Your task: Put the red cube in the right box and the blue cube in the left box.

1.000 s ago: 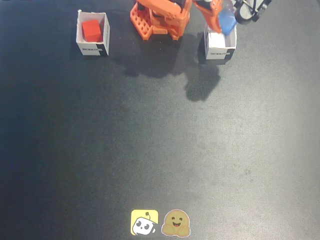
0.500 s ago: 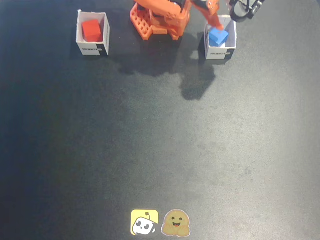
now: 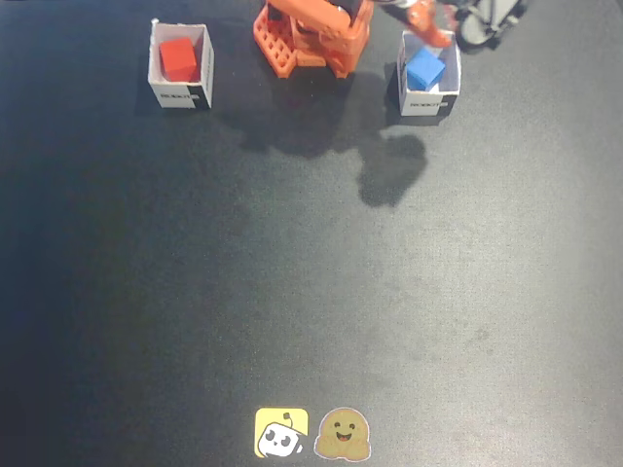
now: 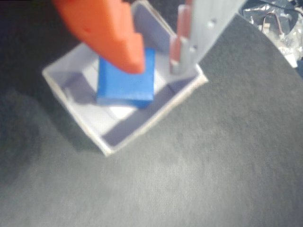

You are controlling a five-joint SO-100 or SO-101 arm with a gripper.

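Up top in the fixed view, the orange arm base (image 3: pixel 311 37) sits between two white boxes on the dark mat (image 3: pixel 311 292). Box on that view's left is the right box (image 3: pixel 179 92), nub at its top-left corner, black label on the front. The red cube (image 3: pixel 178 59) lies inside it, flat on the floor.

Box on that view's right is the left box (image 3: pixel 428 100), same label. The blue cube (image 3: pixel 424 70) is inside it, turned a bit relative to the walls. Wrist view confirms: blue cube (image 4: pixel 126 81) rests on the floor of the left box (image 4: pixel 142 128), nearer the far wall, loose.

Gripper (image 4: pixel 158 66) hangs over that box, jaws apart, nothing between them. Orange finger overlaps the cube's top edge in the wrist view; can't tell if it touches. Grey finger is over the box's right corner, clear of the cube. In the fixed view the gripper (image 3: pixel 440 34) is at the box's back edge, partly cut off by the frame.

Two stickers (image 3: pixel 313 433) at the bottom edge of the mat, well apart from everything.
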